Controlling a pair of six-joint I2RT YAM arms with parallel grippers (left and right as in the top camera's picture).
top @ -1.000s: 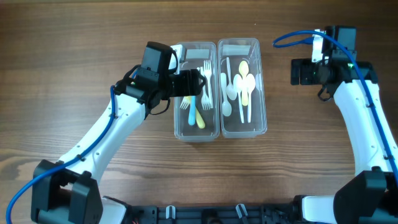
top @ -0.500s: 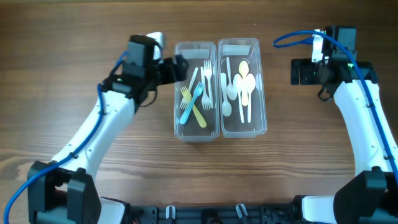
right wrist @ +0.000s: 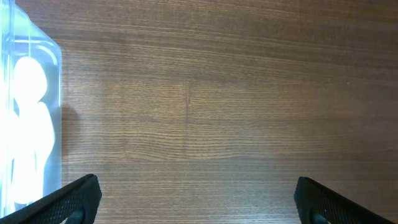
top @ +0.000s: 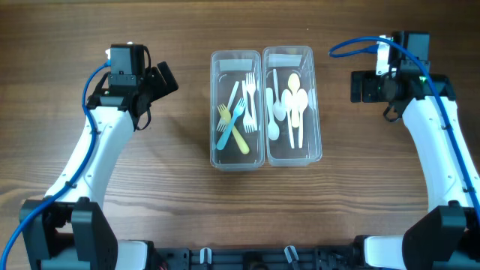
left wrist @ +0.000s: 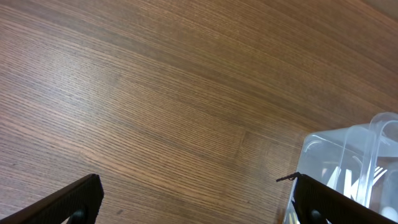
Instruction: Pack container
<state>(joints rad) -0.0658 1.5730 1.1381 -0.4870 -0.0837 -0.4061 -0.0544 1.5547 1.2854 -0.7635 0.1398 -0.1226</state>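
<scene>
left gripper [top: 162, 78]: fingers spread, empty, left of both containers | right gripper [top: 363, 86]: fingers spread, empty, right of them | fork container [top: 237, 64] touching spoon container [top: 288, 57], mid wooden table [top: 172, 196]

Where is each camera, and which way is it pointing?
Overhead: above the table, looking straight down on fork box, spoon box, left arm and right arm.
Left wrist: on the left arm, facing table and the fork box's corner; left fingers at bottom corners.
Right wrist: on the right arm, facing table and the spoon box's edge; right fingers at bottom corners.
Shared: overhead and left wrist both show the fork box.
</scene>
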